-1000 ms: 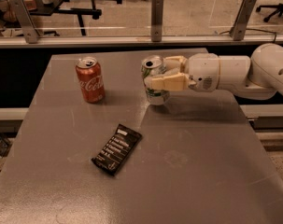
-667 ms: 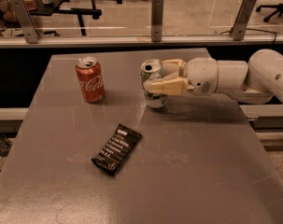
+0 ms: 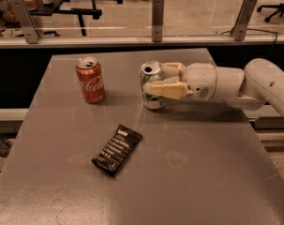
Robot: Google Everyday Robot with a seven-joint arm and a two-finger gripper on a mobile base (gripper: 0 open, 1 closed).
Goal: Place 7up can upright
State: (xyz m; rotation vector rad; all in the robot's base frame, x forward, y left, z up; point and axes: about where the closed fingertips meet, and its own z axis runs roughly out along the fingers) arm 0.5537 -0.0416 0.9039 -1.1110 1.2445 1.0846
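The 7up can (image 3: 153, 101), silvery with green markings, stands upright on the grey table (image 3: 202, 172), right of centre near the back. My gripper (image 3: 156, 79) reaches in from the right and is opening around the can. One cream finger (image 3: 167, 90) crosses the can's front and the other (image 3: 172, 69) lies behind it. The can's base appears to rest on the table top. Its open top faces up.
A red Coca-Cola can (image 3: 90, 80) stands upright to the left of the 7up can. A black snack bar wrapper (image 3: 117, 149) lies flat in front of both. A glass railing with metal posts (image 3: 157, 13) runs behind the table's back edge.
The gripper and the 7up can have shifted slightly left and down towards the table top. The red can and the wrapper have not moved.
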